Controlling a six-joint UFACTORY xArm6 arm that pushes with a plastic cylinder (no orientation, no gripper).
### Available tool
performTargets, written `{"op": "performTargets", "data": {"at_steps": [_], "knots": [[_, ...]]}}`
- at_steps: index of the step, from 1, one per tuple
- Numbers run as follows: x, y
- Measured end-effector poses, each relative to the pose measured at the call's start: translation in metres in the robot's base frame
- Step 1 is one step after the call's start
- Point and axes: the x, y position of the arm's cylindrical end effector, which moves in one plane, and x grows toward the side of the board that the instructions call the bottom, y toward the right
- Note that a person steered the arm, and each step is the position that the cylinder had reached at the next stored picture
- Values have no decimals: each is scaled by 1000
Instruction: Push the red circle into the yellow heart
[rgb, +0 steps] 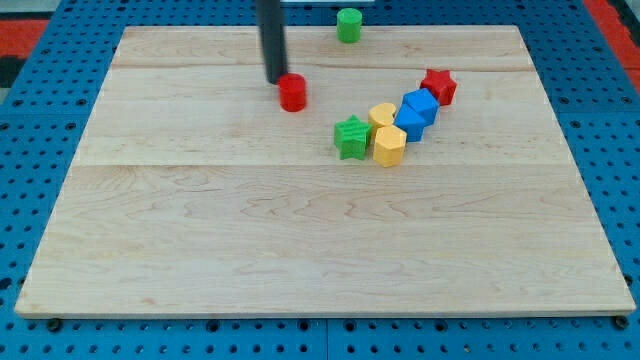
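The red circle (292, 93) is a short red cylinder in the upper middle of the wooden board (200, 230). My tip (275, 81) sits just to its upper left, touching or nearly touching it. The yellow heart (382, 115) lies to the right of the red circle, inside a tight cluster of blocks. It is pressed between the green star (352, 137) on its lower left and the blue blocks on its right.
The cluster also holds a yellow hexagon-like block (390, 146), two blue blocks (410, 123) (421, 103) and a red star (438, 86). A green cylinder (348, 24) stands at the board's top edge. A blue pegboard (40, 100) surrounds the board.
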Motion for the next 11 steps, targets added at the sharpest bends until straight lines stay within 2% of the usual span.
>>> {"op": "performTargets", "data": {"at_steps": [1,2,4,5,8,9,10,11], "knots": [[25,36],[31,33],[56,-30],[66,10],[66,79],[66,57],[68,8],[89,-20]]}}
